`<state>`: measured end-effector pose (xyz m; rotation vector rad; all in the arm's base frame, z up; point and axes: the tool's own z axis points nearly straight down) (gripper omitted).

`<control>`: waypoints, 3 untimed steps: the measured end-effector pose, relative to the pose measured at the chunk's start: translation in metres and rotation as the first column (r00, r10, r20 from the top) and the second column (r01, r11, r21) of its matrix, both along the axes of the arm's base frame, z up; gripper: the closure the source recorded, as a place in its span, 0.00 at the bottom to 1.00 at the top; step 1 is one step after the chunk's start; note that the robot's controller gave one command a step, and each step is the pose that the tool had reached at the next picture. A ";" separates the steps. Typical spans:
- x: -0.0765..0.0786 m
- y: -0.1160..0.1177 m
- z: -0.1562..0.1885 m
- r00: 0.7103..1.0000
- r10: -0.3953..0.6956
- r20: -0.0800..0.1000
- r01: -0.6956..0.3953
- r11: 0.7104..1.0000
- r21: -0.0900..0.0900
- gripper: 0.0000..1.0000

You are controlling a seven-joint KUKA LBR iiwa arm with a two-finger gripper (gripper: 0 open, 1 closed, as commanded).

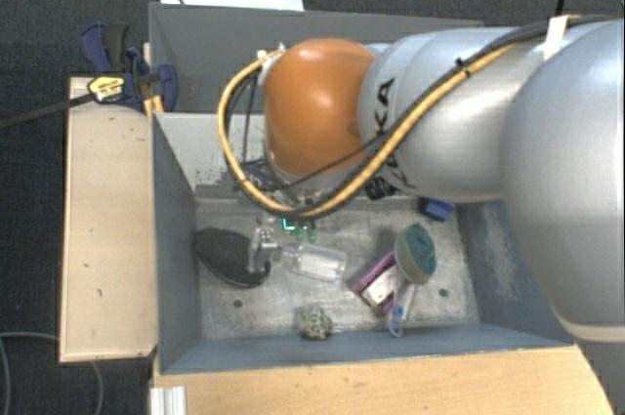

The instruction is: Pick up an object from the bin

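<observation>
Approach step in hand; nothing appears lifted yet. The jaws sit low beneath the orange wrist cover (312,105), toward 9 o'clock on the floor of the bin (176,237). A black oval pad (227,257) lies at their 9 o'clock and a clear plastic piece (317,262) at their 3 o'clock. Whether they are spread or pressed together cannot be told, nor which item is intended. Judged next: centre on one, close firmly, lift straight up.

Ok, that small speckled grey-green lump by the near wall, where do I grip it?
Take the small speckled grey-green lump across its middle, coming straight down. It lies alone on the grey metal bin's floor, bare on both sides along the near wall, which is close, so I'd close from those two sides.
</observation>
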<state>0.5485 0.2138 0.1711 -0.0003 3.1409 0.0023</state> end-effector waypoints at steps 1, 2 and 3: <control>0.029 0.020 -0.101 0.994 -0.106 0.000 0.106 0.994 0.005 0.00; 0.030 0.017 -0.099 0.994 -0.110 0.002 0.110 0.994 0.002 1.00; 0.023 0.019 0.098 0.995 -0.103 0.007 0.103 0.995 0.003 1.00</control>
